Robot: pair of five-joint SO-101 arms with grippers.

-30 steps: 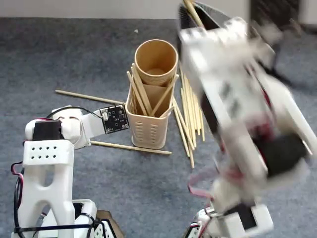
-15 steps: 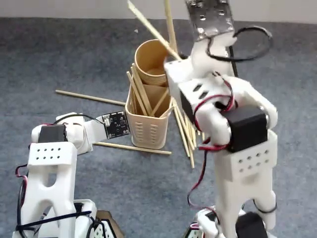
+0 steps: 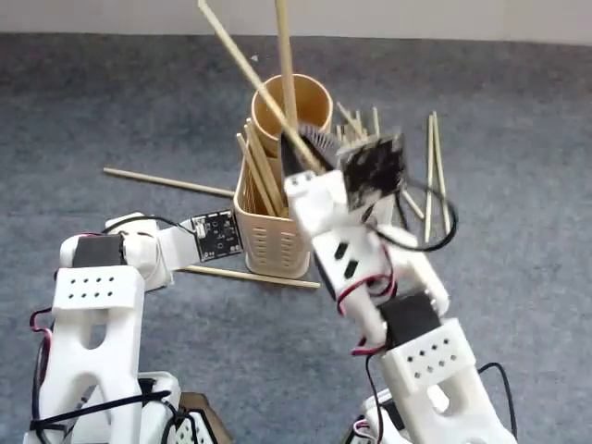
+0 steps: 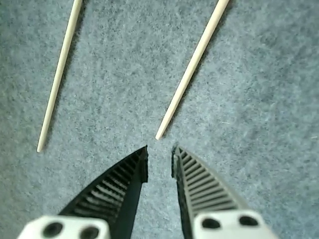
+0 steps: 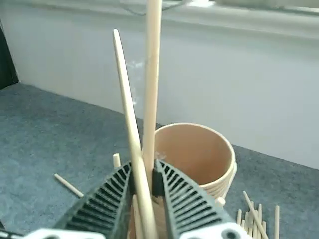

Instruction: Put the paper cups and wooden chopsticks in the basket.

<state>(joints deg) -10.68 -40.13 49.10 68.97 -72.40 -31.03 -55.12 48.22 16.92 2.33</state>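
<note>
A tan slotted basket (image 3: 271,239) stands mid-table with several wooden chopsticks leaning inside it and a stack of paper cups (image 3: 291,111) at its far end. My right gripper (image 3: 302,155) hangs just above the basket, shut on two chopsticks (image 3: 242,57) that stick up and fan apart. In the right wrist view the gripper (image 5: 142,172) pinches both sticks (image 5: 151,74) in front of the paper cups (image 5: 197,152). My left gripper (image 4: 159,153) points down at the carpet, open by a narrow gap, its tips just short of one loose chopstick's end (image 4: 192,64).
Two loose chopsticks lie on the carpet left of the basket, one (image 3: 166,180) behind the left arm (image 3: 139,245) and one (image 3: 245,275) in front. Several more chopsticks (image 3: 432,162) lie scattered to the basket's right. A pale wall (image 5: 239,74) runs behind.
The right arm swung in from the far right with the two chopsticks and came down over the basket. The left arm stayed almost still.
</note>
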